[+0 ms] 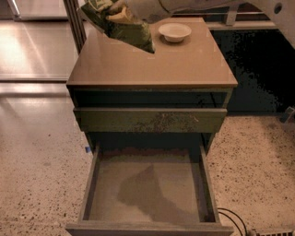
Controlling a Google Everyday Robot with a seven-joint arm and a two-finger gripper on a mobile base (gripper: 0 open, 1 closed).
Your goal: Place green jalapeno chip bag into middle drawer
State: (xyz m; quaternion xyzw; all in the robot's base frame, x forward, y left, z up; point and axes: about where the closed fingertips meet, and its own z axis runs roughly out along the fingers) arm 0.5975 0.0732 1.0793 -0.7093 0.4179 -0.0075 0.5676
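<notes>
The green jalapeno chip bag (122,28) hangs tilted in the air above the back left of the cabinet top (184,64). My gripper (120,9) is at the top edge of the camera view, shut on the bag's upper end, with the pale arm (193,4) reaching in from the upper right. The middle drawer (177,182) is pulled out at the bottom of the view. Its grey-brown floor holds nothing and carries the bag's shadow. The bag is well above and behind the drawer.
A round white bowl (174,32) sits at the back of the cabinet top, just right of the bag. A shut olive drawer panel with scuff marks (150,120) is above the open drawer. A cable (230,219) lies on the speckled floor at lower right. A metal post (73,18) stands back left.
</notes>
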